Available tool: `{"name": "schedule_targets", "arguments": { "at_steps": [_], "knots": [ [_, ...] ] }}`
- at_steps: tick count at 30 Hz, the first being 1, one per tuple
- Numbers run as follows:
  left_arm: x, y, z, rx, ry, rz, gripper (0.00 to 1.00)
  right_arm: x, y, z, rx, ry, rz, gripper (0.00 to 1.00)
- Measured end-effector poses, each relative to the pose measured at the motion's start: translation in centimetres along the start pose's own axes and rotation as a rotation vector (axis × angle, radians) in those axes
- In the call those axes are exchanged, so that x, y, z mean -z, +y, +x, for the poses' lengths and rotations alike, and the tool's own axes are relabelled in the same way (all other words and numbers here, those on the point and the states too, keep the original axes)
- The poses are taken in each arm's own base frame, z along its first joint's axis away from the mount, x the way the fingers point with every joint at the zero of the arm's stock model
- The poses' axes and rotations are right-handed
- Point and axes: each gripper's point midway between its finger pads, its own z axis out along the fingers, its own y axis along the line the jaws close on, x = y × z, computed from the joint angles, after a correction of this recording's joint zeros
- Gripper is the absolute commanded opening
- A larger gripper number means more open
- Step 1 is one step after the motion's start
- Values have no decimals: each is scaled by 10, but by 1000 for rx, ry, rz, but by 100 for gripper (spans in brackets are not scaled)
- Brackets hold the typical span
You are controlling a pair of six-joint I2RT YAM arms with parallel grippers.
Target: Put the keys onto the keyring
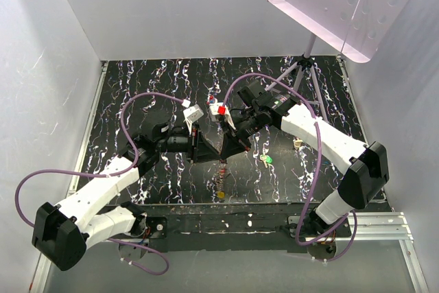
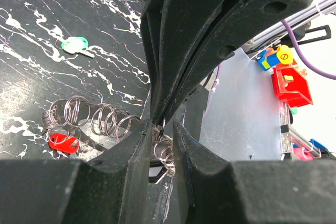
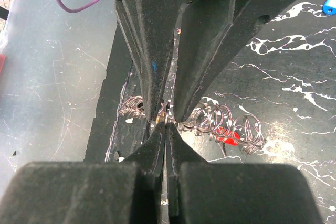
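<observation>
The keyring shows as a chain of linked silver wire rings (image 2: pixel 92 119), not one flat ring. It hangs between both grippers over the table middle. My left gripper (image 2: pixel 163 132) is part open around a bunch of its rings (image 2: pixel 165 153). My right gripper (image 3: pixel 166 125) is shut on the thin edge of one ring, tip to tip with the left (image 1: pixel 223 149). The red key (image 3: pixel 229 138) lies among the rings. The green key (image 2: pixel 76 44) lies apart on the table (image 1: pixel 266 160). The yellow key (image 1: pixel 221 194) lies below the grippers. The blue key (image 3: pixel 331 1) lies at the edge of the right wrist view.
A small beige lump (image 1: pixel 297 143) lies right of the green key. A red-white-blue blob (image 1: pixel 221 109) sits behind the grippers. A pale perforated board on a tripod (image 1: pixel 309 60) stands at the back right. White walls close in the black marbled table (image 1: pixel 158 73).
</observation>
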Motion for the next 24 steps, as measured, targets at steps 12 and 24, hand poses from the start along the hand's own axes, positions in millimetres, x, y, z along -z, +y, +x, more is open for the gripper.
{"name": "schedule_targets", "arguments": {
  "at_steps": [12,24],
  "knots": [
    [-2,3,0,7,10,-3,20,0,0,0,-2,0,0,1],
    [-2,2,3,-4,22,7,0,0,0,1,-7,2,1,1]
  ]
}}
